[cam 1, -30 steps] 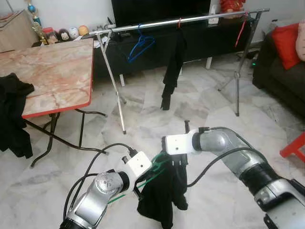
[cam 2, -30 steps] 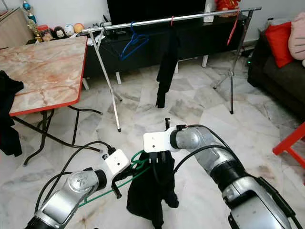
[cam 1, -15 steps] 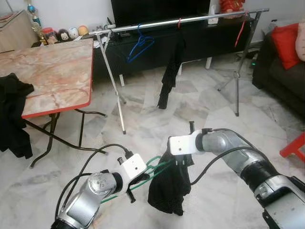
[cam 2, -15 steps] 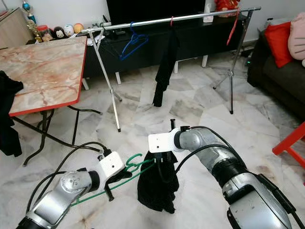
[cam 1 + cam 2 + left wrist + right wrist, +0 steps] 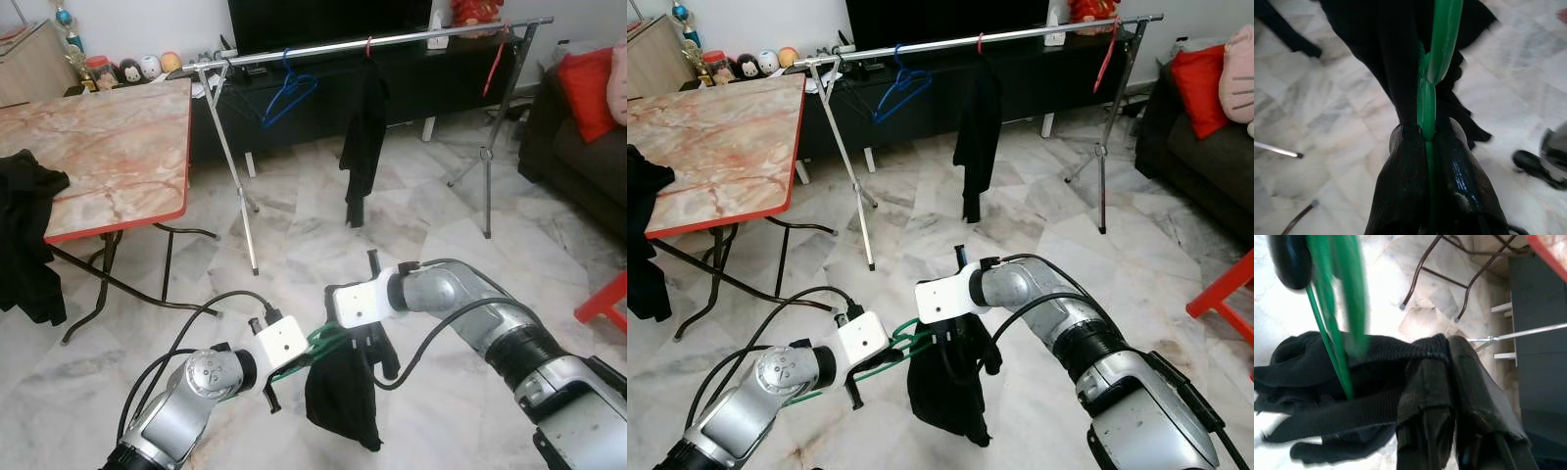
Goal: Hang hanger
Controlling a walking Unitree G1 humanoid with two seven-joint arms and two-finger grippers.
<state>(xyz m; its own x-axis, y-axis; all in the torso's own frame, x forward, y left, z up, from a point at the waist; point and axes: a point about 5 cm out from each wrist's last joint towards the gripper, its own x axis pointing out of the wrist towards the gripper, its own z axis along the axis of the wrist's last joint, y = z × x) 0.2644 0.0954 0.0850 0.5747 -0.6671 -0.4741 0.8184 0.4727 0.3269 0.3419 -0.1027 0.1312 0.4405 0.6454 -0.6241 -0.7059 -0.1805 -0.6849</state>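
A green hanger (image 5: 326,340) is low in front of me, above the marble floor. My left gripper (image 5: 1426,142) is shut on its green wire. A black garment (image 5: 343,397) droops from my right gripper in a bunch. My right gripper (image 5: 1447,352) is shut on the top edge of that garment, right beside the hanger and close to the left gripper (image 5: 299,360). Further back stands a silver clothes rail (image 5: 392,39). It carries a blue hanger (image 5: 289,95), another black garment (image 5: 364,137) and a red hanger (image 5: 495,59).
A marble-top table with a red rim (image 5: 108,147) stands at the left, with dark cloth (image 5: 24,235) draped over its near corner. A dark sofa with a red cushion (image 5: 588,88) and a red stool (image 5: 607,299) are at the right. A black TV cabinet is behind the rail.
Both grippers have moved only slightly. The black garment on the rail has swung to the right.
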